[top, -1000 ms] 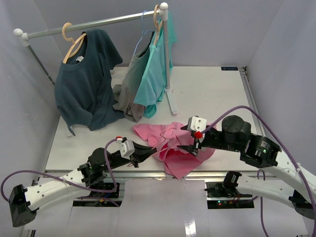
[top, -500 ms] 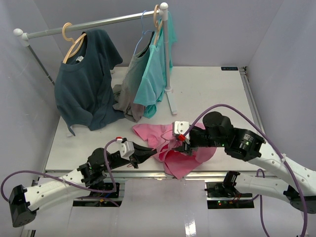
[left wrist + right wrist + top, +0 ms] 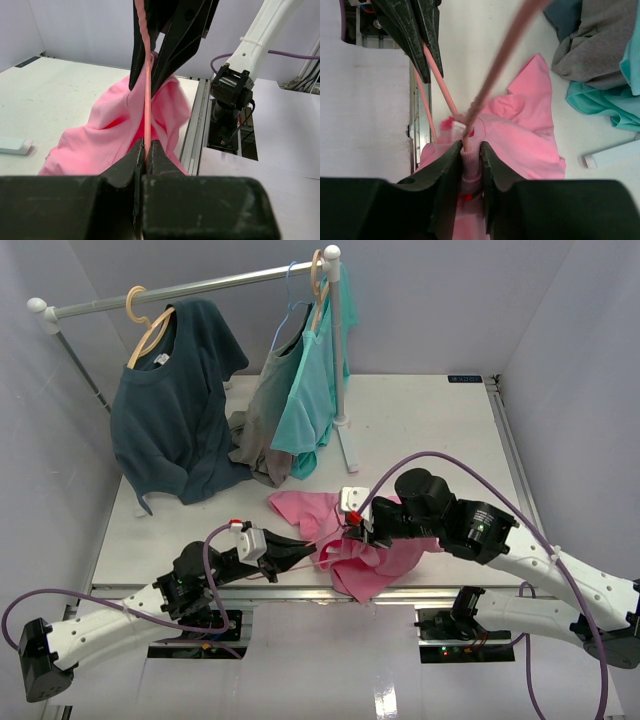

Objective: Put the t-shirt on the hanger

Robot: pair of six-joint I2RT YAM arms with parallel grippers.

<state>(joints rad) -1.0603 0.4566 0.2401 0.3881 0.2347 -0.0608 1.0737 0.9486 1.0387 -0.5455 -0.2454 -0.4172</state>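
Note:
The bright pink t-shirt (image 3: 385,558) lies crumpled near the table's front edge. My left gripper (image 3: 305,552) is shut on a thin pink wire of the hanger (image 3: 147,107), which runs from its jaws into the shirt. In the left wrist view the gripper (image 3: 147,148) pinches that wire with the t-shirt (image 3: 112,135) behind it. My right gripper (image 3: 350,533) is shut on a ribbed fold of the t-shirt (image 3: 525,132). In the right wrist view the fold sits between the jaws of this gripper (image 3: 470,150), with the hanger (image 3: 496,75) wire rising right beside it.
A clothes rack (image 3: 190,287) stands at the back with a dark navy-teal shirt (image 3: 175,410) on a wooden hanger (image 3: 150,330). Grey and turquoise shirts (image 3: 310,390) hang by its right post. The rack's white foot (image 3: 347,448) lies just behind the pink shirt.
My right gripper moved left over the pink t-shirt and closed from open onto its fold. The left gripper kept hold of the hanger and barely shifted.

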